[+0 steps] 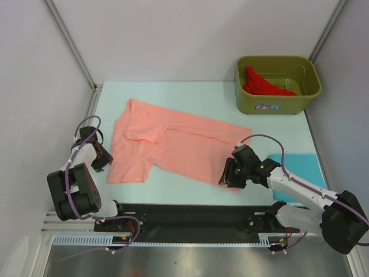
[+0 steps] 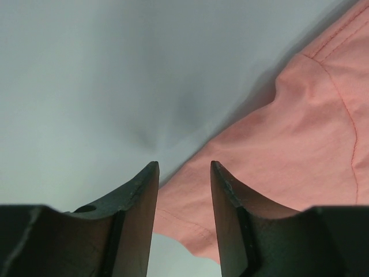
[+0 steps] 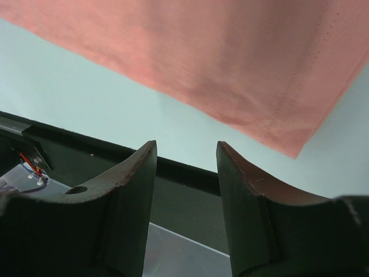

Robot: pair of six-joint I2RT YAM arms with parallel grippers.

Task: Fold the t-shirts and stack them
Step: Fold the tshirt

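Three t-shirts: one salmon-pink [image 1: 179, 144], one turquoise [image 1: 302, 164], one red [image 1: 262, 85]; one tub [image 1: 277, 107]; two pincers [image 1: 104, 157] [image 1: 226, 176]

- red t-shirt [image 1: 262, 85]: bunched in olive-green tub [image 1: 308, 92]. Lower part is hidden behind the tub wall, so can't tell its shape.
- turquoise t-shirt [image 1: 302, 164]: near-left part is covered by the right arm [image 1: 294, 186]. Can't tell whether it is folded or flat.
- salmon-pink t-shirt [image 1: 173, 144]: from above, part of the near-right edge is hidden under the right gripper [image 1: 229, 176]. Left wrist view cuts it at the right and bottom edges, right wrist view at the top edge.
- left gripper [image 1: 102, 157]: dark and small from above, so the finger gap is unreadable in that view.
- tub label [image 1: 266, 106]: print too small to read.
- both wrist views: finger bases are cut off at the bottom edge.
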